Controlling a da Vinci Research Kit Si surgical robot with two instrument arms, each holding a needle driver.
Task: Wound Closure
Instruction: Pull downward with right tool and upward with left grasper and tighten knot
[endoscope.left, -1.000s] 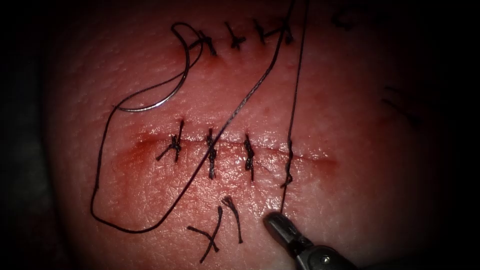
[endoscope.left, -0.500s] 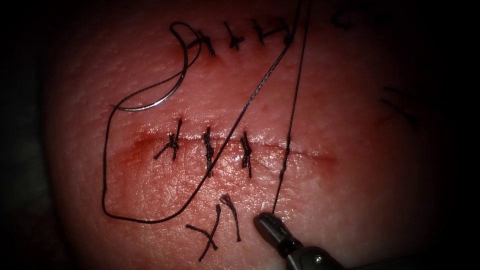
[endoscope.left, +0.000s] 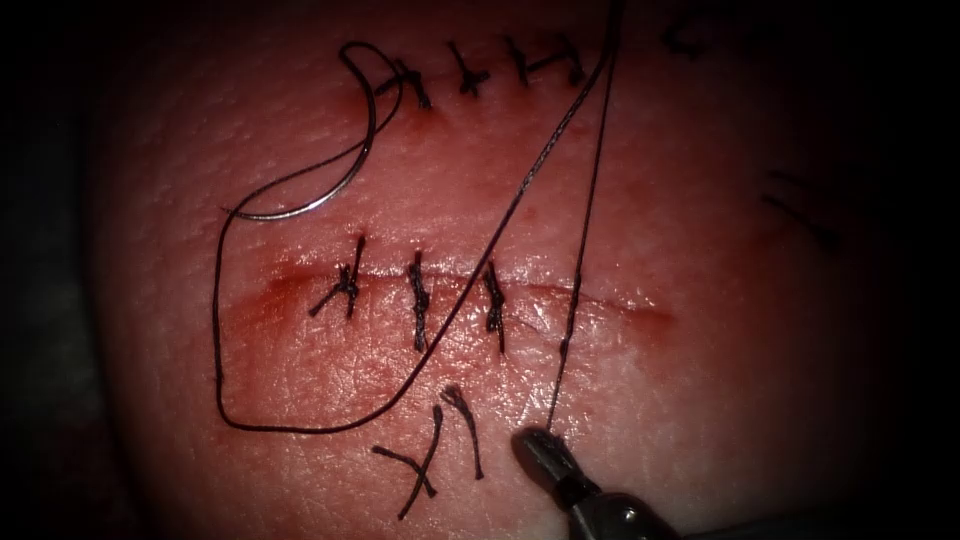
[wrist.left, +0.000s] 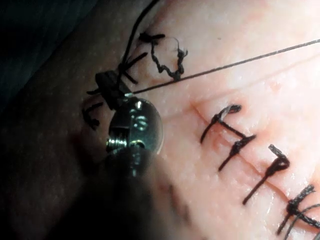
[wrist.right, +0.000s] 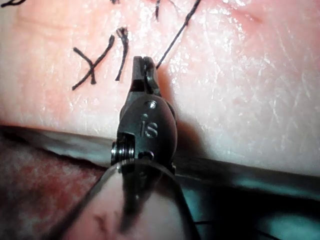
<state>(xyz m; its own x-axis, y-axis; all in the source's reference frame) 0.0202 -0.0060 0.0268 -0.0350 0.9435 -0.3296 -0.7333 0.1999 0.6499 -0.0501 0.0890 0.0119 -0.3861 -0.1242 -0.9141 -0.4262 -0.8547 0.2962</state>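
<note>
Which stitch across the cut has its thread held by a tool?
The rightmost stitch: its thread runs taut to the right tool; the three others are tied off.

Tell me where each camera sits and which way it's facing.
Endoscope: above and in front, looking down at the stitched cut; the right gripper enters lower right, shut on the thread; the needle lies loose on the tissue above the cut.
Left wrist: by the left arm's wrist, looking along the cut; the gripper seen holding thread is the left arm's.
Right wrist: behind the right gripper, looking over it toward the cut ends.
Shared: the thread, the cut ends.
</note>
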